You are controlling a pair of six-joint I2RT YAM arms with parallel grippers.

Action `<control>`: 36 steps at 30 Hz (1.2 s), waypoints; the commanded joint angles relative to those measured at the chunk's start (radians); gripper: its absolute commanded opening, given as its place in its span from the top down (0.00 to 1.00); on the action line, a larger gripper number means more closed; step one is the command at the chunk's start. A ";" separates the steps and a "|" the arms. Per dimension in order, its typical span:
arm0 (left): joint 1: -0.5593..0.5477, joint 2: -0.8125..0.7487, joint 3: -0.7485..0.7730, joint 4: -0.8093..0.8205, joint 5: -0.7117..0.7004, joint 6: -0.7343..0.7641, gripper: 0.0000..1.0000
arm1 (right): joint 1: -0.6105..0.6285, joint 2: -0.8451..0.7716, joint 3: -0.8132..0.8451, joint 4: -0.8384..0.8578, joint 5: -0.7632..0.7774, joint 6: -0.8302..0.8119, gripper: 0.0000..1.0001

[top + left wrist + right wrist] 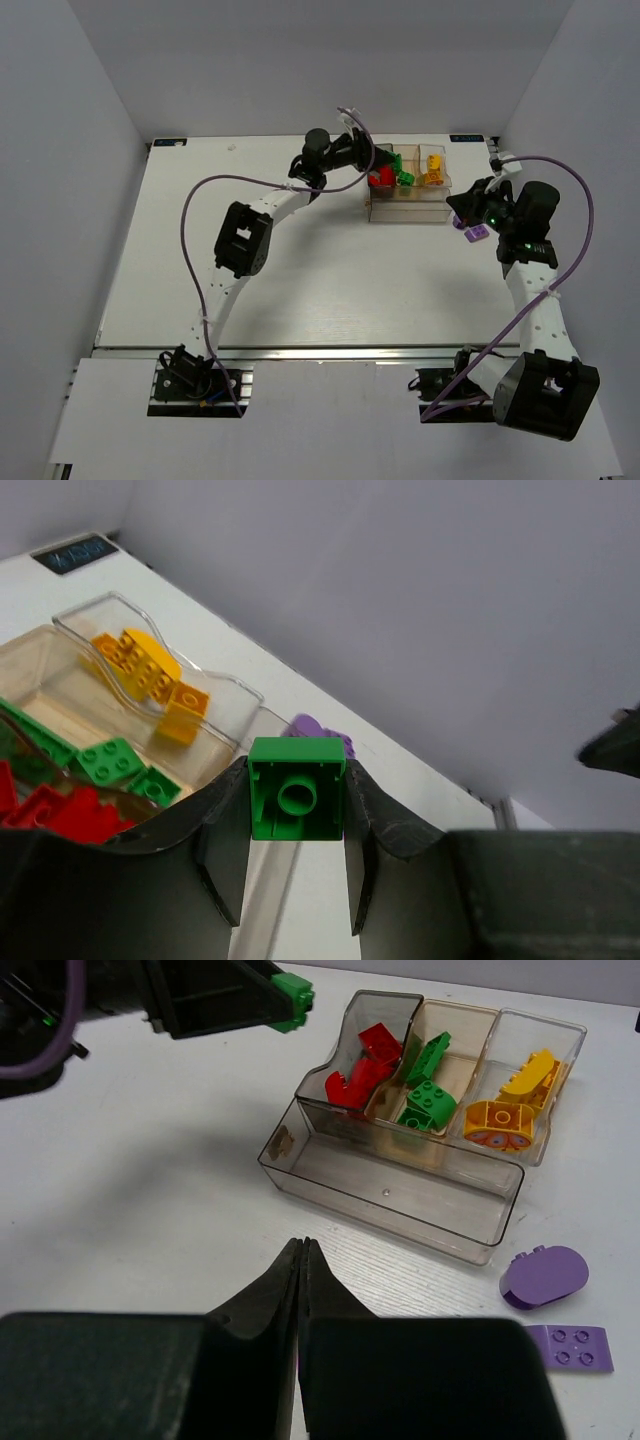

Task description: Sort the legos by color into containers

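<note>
My left gripper [296, 810] is shut on a small green lego [296, 787], hollow underside toward the camera, held above the containers [392, 1200]. From the right wrist this lego [292, 998] hangs left of the smoky bin holding red legos [362, 1065]. The amber middle bin holds green legos [428, 1090], and the clear bin holds yellow legos [512, 1105]. In the top view my left gripper [385, 160] is over the organizer's back left. My right gripper [303, 1247] is shut and empty over the table in front of the tray. A round purple lego [545, 1275] and a flat purple lego [570, 1347] lie to its right.
The organizer [408, 212] stands at the back right of the white table, its shallow front tray bare. My right gripper [462, 212] is just right of it, with the purple legos [478, 233] beside it. Grey walls enclose the table on three sides.
</note>
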 commanded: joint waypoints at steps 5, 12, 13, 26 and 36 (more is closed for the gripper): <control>-0.082 0.075 0.132 0.137 -0.286 0.145 0.98 | -0.033 -0.004 -0.019 0.067 -0.047 0.047 1.00; -0.130 0.159 0.189 0.190 -0.453 0.211 0.96 | -0.055 -0.009 -0.023 0.078 -0.050 0.062 1.00; -0.130 0.183 0.204 0.194 -0.473 0.208 0.96 | -0.059 -0.010 -0.023 0.078 -0.050 0.065 1.00; -0.182 0.276 0.250 0.246 -0.645 0.369 0.94 | -0.096 -0.023 -0.039 0.095 -0.082 0.087 1.00; -0.182 0.297 0.250 0.209 -0.613 0.371 0.93 | -0.112 -0.016 -0.040 0.100 -0.101 0.095 1.00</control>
